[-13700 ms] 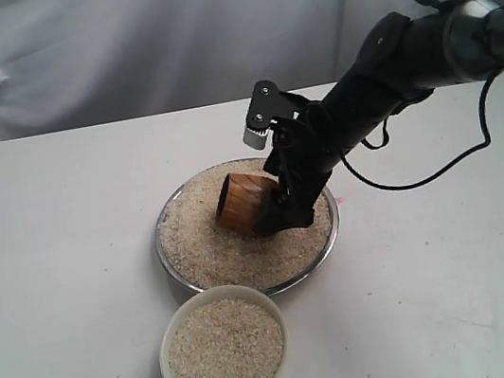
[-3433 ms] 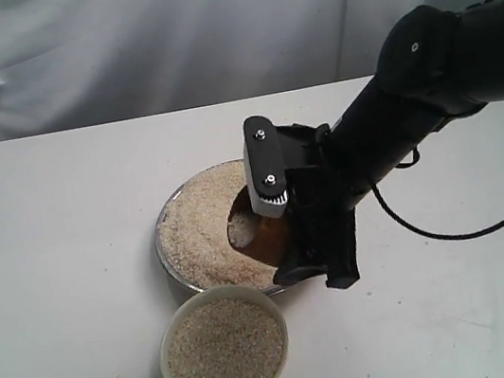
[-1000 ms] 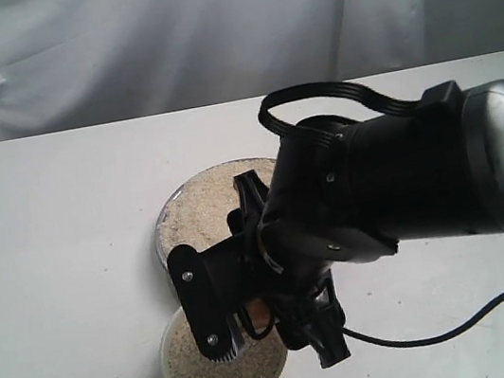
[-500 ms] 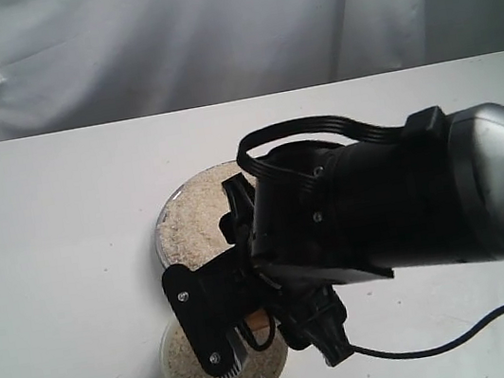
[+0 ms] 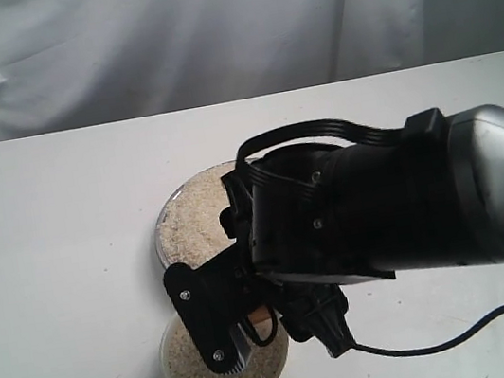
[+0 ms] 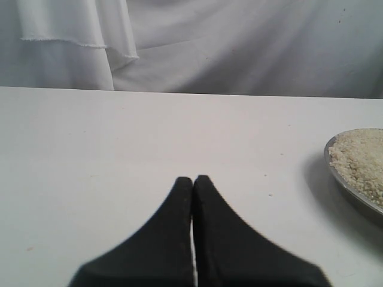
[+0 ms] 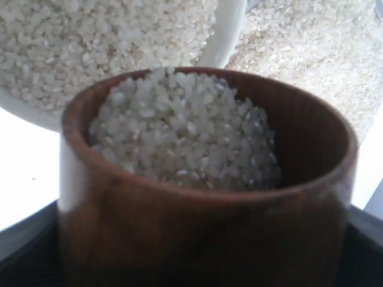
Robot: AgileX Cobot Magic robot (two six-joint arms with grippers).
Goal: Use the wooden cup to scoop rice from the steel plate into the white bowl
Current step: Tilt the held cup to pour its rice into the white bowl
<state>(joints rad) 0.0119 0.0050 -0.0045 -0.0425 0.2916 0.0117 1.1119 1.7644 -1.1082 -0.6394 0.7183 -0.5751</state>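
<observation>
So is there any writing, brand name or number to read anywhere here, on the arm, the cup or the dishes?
None. No text, label or number shows on the wooden cup, the white bowl, the steel plate or the black right arm; all look plain.

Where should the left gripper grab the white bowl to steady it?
Probably pinch the white bowl by its thick rim on the exterior view's left, coming from that side. The right gripper, holding the wooden cup, hangs over its right half, and the steel plate sits close behind.
</observation>
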